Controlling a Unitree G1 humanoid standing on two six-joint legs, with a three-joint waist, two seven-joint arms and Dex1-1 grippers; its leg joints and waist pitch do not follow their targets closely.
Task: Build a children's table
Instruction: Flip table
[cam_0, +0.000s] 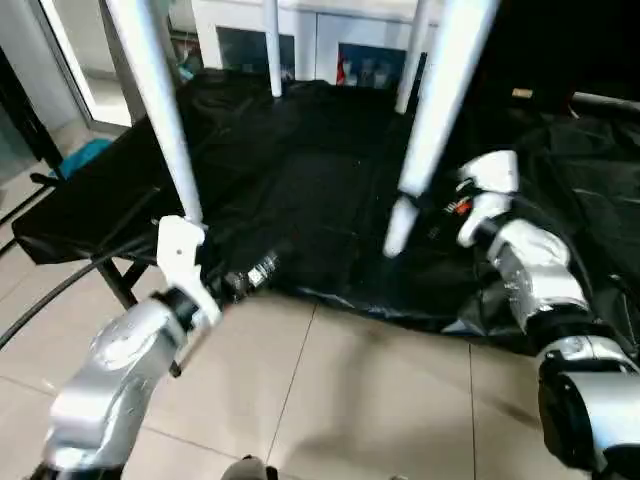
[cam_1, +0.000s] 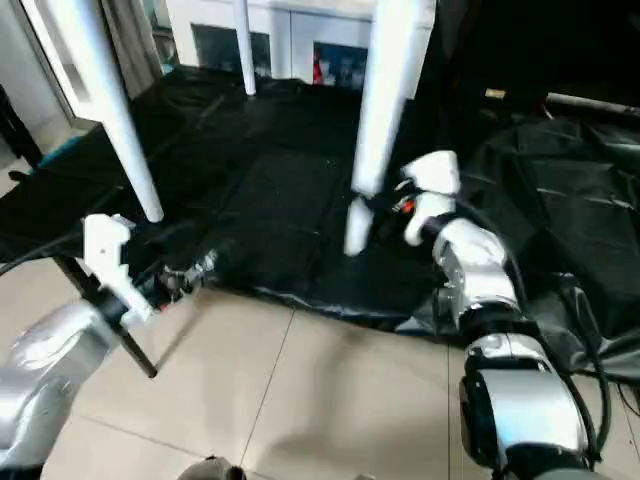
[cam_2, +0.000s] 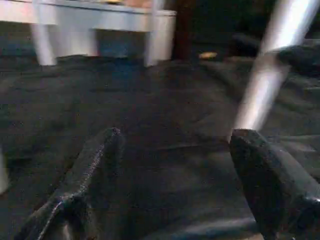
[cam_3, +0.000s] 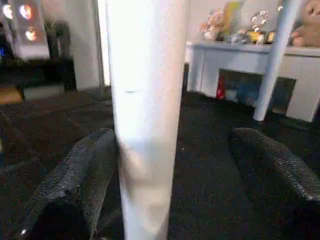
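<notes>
Black sheeting (cam_0: 300, 190) drapes the counter ahead of you, and the table's four white legs stand on it. Nearest, your right gripper (cam_3: 172, 165) has its jaws spread wide, the near right leg (cam_3: 145, 115) standing between them, against one finger only. Your left gripper (cam_2: 175, 165), jaws released and empty, faces across the sheeting. Beyond, the two far legs (cam_0: 272, 50) stand before a white cabinet (cam_0: 300, 30).
</notes>
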